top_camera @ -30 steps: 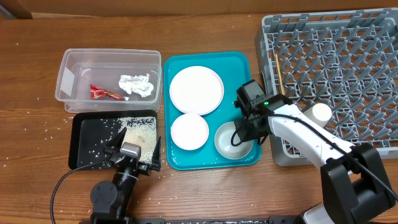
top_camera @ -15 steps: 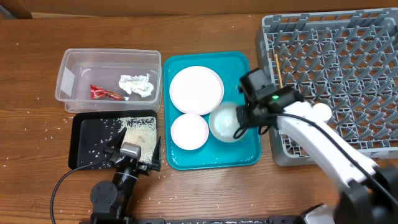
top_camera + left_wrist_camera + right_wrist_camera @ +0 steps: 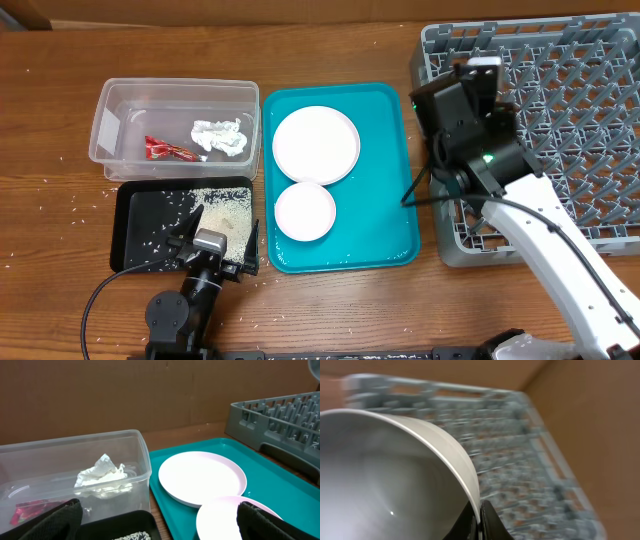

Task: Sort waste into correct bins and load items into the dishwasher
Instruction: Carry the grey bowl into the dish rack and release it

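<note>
Currently the right end effector is pinched tight on the rim of the pale round bowl, above the grey plastic lattice dish rack. The left end effector gapes wide, empty, over the shallow black rectangular tray.

Item count on the worktop:

- Bins: two, being one clear tub and one black tray.
- Teal tray: one.
- Dish rack: one.
- White plates: two, one larger plate and one smaller plate.
- Pale bowl: one, seen in both wrist views.
- Red wrapper: one.
- Tissue wad: one.
- Rice grains: too many to count, in one heap plus loose scatter.
- Arms: two, each with one pincer, being the left pincer and the right pincer.
</note>
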